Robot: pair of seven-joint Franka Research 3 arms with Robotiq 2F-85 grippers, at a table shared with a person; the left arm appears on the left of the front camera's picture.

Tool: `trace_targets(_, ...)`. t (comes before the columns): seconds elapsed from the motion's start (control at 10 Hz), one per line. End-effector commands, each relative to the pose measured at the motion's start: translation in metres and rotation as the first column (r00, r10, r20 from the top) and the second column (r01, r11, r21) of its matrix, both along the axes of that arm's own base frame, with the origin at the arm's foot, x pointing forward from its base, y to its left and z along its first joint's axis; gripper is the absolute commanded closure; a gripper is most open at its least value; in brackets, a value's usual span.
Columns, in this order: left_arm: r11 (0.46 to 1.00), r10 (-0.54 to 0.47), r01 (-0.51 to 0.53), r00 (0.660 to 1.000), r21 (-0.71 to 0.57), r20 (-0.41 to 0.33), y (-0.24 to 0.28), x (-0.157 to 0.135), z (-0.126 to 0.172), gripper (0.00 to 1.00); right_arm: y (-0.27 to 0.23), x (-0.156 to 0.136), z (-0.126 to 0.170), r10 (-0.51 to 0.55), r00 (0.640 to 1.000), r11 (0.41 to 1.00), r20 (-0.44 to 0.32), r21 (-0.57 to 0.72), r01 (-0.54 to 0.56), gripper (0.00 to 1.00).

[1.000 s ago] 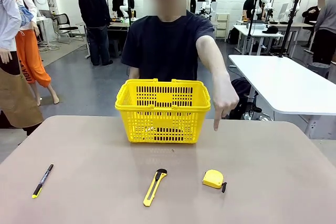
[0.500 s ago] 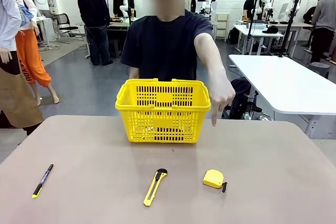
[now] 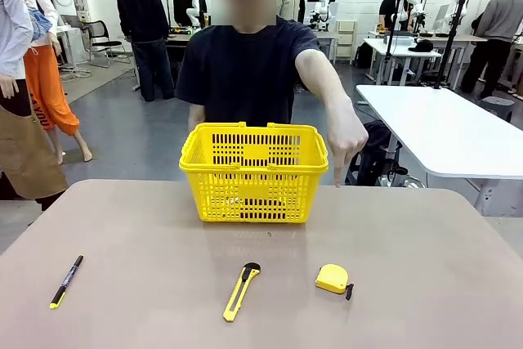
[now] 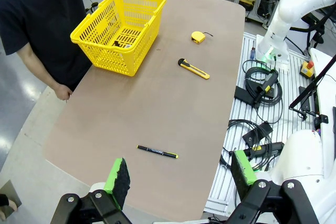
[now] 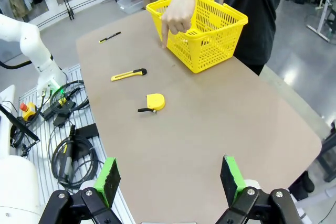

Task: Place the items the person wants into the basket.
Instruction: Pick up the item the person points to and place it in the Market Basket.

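Request step — the person (image 3: 245, 71) points down, seemingly at the tape measure (image 3: 331, 279), which lies on the surface (image 3: 163, 234) before the basket (image 3: 253, 173). The left hand (image 4: 179, 162) and right hand (image 5: 169, 161) hang spread and empty — the right should reach for it.

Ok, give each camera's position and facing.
Front: robot's side, facing across the table at the person, hand pointing down beside the basket.
Left wrist: high over the table's left end, looking down past the open left gripper at the pen.
Right wrist: high over the right end, past the open right gripper, at the tape measure.
Both wrist views share the basket and hand.
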State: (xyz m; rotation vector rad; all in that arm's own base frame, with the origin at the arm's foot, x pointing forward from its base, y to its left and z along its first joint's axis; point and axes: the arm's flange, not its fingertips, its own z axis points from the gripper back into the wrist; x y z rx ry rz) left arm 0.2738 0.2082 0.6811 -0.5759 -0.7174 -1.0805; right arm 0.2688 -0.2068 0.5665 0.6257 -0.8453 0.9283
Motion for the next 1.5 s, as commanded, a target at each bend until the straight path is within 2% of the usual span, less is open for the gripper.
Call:
trace_targets(0.0,1.000,-0.017,0.017,1.000,-0.012,0.020,0.001,-0.001,0.000,0.00,-0.002,0.002,0.004,0.015,1.000,1.000,0.016,0.008,-0.015,0.00)
trace_targets(0.2,1.000,-0.017,0.017,1.000,-0.012,0.020,0.001,-0.001,0.000,0.00,0.000,0.000,0.000,0.000,1.000,1.000,0.000,0.000,0.000,0.00)
trace_targets(0.3,1.000,-0.017,0.017,1.000,-0.012,0.020,0.001,-0.001,0.000,0.00,0.051,0.006,0.011,0.006,0.985,0.987,-0.173,-0.157,-0.034,0.00)
trace_targets(0.4,1.000,-0.017,0.017,1.000,-0.012,0.020,0.001,-0.001,0.000,0.00,0.088,0.011,0.022,0.027,0.957,0.942,-0.289,-0.314,-0.121,0.00)
trace_targets(0.6,1.000,-0.017,0.017,1.000,-0.012,0.020,0.001,-0.001,0.000,0.00,0.156,0.032,0.043,-0.088,0.907,0.888,-0.412,-0.445,-0.116,0.00)
trace_targets(0.7,1.000,-0.017,0.017,1.000,-0.012,0.020,0.001,-0.001,0.000,0.00,0.184,0.042,0.043,-0.150,0.873,0.852,-0.464,-0.509,-0.123,0.00)
trace_targets(0.8,1.000,-0.017,0.017,1.000,-0.012,0.020,0.001,-0.001,0.000,0.00,0.209,0.049,0.033,-0.192,0.832,0.827,-0.521,-0.542,-0.149,0.00)
trace_targets(0.9,1.000,-0.017,0.017,1.000,-0.012,0.020,0.001,-0.001,0.000,0.00,0.230,0.062,0.021,-0.234,0.800,0.831,-0.552,-0.540,-0.129,0.00)
trace_targets(1.0,1.000,-0.017,0.017,1.000,-0.012,0.020,0.001,-0.001,0.000,0.00,0.252,0.079,0.004,-0.286,0.773,0.824,-0.566,-0.557,-0.103,0.00)
trace_targets(1.1,1.000,-0.017,0.017,1.000,-0.012,0.020,0.001,-0.001,0.000,0.00,0.274,0.089,-0.023,-0.401,0.751,0.765,-0.524,-0.643,-0.040,0.00)
trace_targets(1.3,1.000,-0.017,0.017,1.000,-0.012,0.020,0.001,-0.001,0.000,0.00,0.299,0.108,-0.043,-0.529,0.741,0.701,-0.414,-0.706,0.105,0.00)
trace_targets(1.4,1.000,-0.017,0.017,1.000,-0.012,0.020,0.001,-0.001,0.000,0.00,0.304,0.118,-0.050,-0.588,0.720,0.668,-0.369,-0.724,0.174,0.00)
